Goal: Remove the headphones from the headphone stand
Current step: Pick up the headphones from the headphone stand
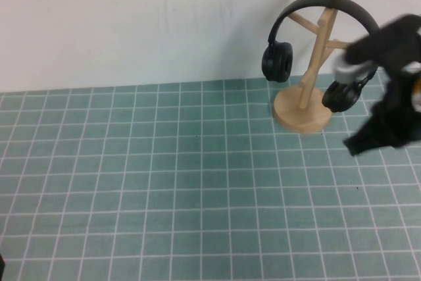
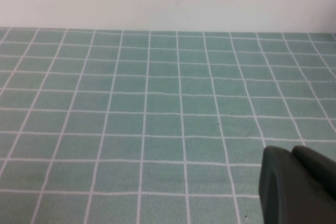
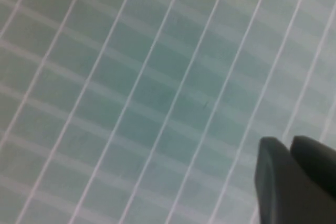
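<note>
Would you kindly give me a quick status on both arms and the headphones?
Right gripper near the headphone stand, empty. Left gripper parked over bare mat, empty. Headphones hanging on the stand. Nothing in the way.

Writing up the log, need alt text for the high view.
Matte black over-ear headphones hang on a light wooden tree-shaped stand at the far right of a green grid mat; the blurred right hand is beside it.

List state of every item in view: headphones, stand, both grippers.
headphones: hanging on the stand, headband over the upper pegs, not gripped.
headphone stand: upright on the green grid mat, far right.
right gripper: blurred, in the air beside the stand's base, holding nothing.
left gripper: over bare mat, away from the stand, holding nothing.
</note>
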Controlling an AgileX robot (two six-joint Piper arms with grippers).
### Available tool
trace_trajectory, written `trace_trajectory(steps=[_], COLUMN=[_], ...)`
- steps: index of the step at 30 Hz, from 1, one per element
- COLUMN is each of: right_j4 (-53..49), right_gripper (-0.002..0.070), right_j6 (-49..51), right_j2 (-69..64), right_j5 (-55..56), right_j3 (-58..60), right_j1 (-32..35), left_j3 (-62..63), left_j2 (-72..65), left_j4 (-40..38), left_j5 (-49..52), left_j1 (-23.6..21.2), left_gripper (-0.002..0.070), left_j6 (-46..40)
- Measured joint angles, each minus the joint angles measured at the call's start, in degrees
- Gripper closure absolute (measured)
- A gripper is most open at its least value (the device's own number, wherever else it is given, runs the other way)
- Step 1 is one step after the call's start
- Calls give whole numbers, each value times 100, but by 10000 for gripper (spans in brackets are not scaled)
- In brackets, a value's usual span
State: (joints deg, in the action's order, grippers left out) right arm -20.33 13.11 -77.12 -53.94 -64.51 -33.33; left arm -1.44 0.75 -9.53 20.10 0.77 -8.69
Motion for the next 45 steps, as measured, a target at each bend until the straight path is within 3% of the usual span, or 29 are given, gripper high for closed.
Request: trace_trajectory(steps=[3, 10, 13, 18, 38, 41, 45], right_j4=[-552, -2091, -2658, -3310, -4033, -4037, -4050], right_gripper=[580, 262, 209, 190, 188, 211, 307], right_j6=[179, 406, 581, 812, 890, 890, 890], right_j2=[-304, -747, -958, -1446, -2988, -3061, -3060], right_j5=[0, 502, 926, 1132, 1778, 1860, 1860], right_j3=[-343, -853, -976, -1301, -2313, -2336, -2336], right_j1=[-202, -216, -166, 75, 874, 906, 922], left_j3=[0, 0, 0, 0, 0, 0, 0], left_j2=[0, 0, 0, 0, 0, 0, 0], left_j4=[0, 0, 0, 0, 0, 0, 0], left_j5=[0, 0, 0, 0, 0, 0, 0], left_j1=[0, 0, 0, 0, 0, 0, 0], left_gripper=[678, 678, 678, 678, 678, 678, 678], left_j6=[0, 0, 0, 0, 0, 0, 0])
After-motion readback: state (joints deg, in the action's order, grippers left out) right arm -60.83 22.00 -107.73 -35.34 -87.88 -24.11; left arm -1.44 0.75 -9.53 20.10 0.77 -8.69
